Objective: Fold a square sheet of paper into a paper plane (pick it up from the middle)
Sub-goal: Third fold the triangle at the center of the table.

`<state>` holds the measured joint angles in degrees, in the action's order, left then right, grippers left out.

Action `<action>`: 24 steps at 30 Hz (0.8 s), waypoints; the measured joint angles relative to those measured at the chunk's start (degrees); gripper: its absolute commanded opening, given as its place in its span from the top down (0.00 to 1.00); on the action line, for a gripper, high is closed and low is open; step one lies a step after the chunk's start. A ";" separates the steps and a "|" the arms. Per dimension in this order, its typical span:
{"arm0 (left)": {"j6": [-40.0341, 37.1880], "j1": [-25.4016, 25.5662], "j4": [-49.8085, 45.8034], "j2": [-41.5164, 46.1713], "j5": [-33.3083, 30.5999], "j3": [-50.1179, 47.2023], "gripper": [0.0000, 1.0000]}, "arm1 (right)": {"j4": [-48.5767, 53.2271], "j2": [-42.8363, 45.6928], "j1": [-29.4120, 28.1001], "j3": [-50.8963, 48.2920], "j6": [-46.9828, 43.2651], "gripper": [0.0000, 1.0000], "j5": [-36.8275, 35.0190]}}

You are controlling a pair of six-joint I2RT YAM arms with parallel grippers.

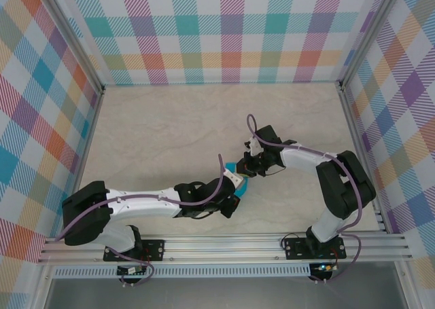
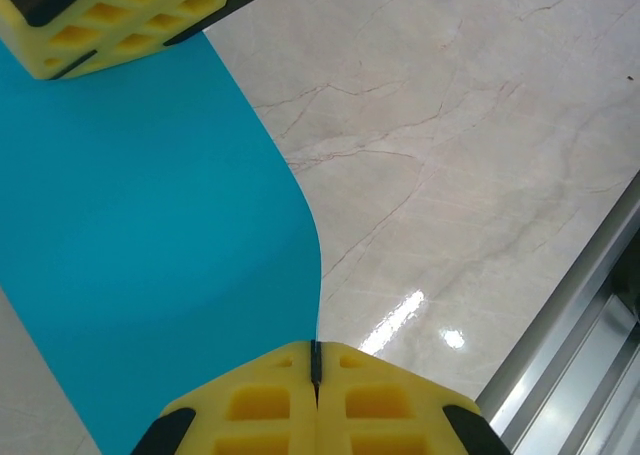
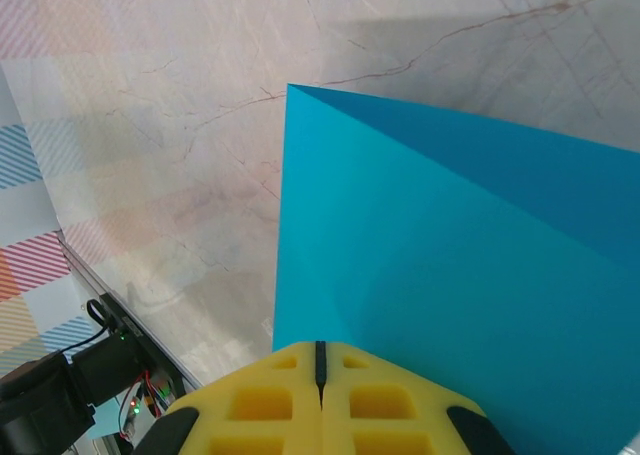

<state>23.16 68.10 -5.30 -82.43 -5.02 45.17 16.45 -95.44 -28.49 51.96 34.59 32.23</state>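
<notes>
Teal paper [image 2: 150, 225] is pinched at one edge between the closed fingers of the left gripper [image 2: 315, 353], and another edge is clamped by the right gripper [image 3: 320, 360]. From above, the paper is mostly hidden between both grippers, held over the near middle of the marbled table [image 1: 170, 125]; its shape cannot be made out. Checked walls [image 1: 224, 30] are seen around the table

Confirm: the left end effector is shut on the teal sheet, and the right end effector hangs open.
Wrong on the right end effector: it is shut on the square sheet of paper, per the right wrist view. The left end effector is shut on it.
</notes>
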 measured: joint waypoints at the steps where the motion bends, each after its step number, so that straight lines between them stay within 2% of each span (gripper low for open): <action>1: 0.20 -0.15 0.37 -0.26 0.07 0.02 0.98 | 0.00 -0.20 0.00 0.11 -0.37 0.95 0.28; 12: 2.62 -0.68 1.22 -6.12 0.52 0.26 0.99 | 0.39 -2.14 -0.50 0.17 -2.64 0.95 2.40; 24: 4.76 -7.17 4.17 -5.84 5.16 -1.44 0.96 | 2.69 -8.63 -0.48 1.05 -4.07 0.98 -0.15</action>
<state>27.92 60.93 -1.13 -88.27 0.14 43.72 19.14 -104.07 -28.97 53.01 30.52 32.08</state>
